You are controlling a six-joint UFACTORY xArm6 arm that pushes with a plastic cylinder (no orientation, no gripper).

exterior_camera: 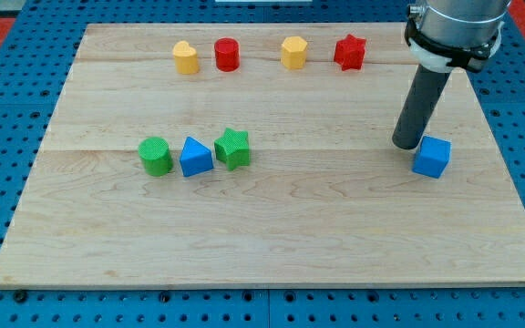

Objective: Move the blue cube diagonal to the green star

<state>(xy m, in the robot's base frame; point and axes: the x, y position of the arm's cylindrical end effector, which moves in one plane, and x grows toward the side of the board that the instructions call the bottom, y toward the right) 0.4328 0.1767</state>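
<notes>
- Pale wooden board (272, 237) lies flat on a blue pegboard table (7, 109), filling most of the view.
- Blue cube (432, 157) sits on the board toward the view's right, about halfway between top and bottom.
- My tip (407, 145) rests just beside the cube's upper-left corner, on the side facing the view's left; whether it touches the cube cannot be told. The arm ends in a plain dark rod, so it has no claw to open or close, and it holds nothing.
- Green star (232, 148) sits left of the board's centre, well apart from the cube and roughly level with it.
- Blue triangular block (195, 158) sits touching or nearly touching the star's left side, and a green cylinder (156, 156) sits just beside that, so the three form a short row.
- Along the view's top runs a second row, from left to right: a yellow heart-shaped block (185, 57), a red cylinder (227, 55), a yellow hexagonal block (293, 52) and a red star (349, 52).
</notes>
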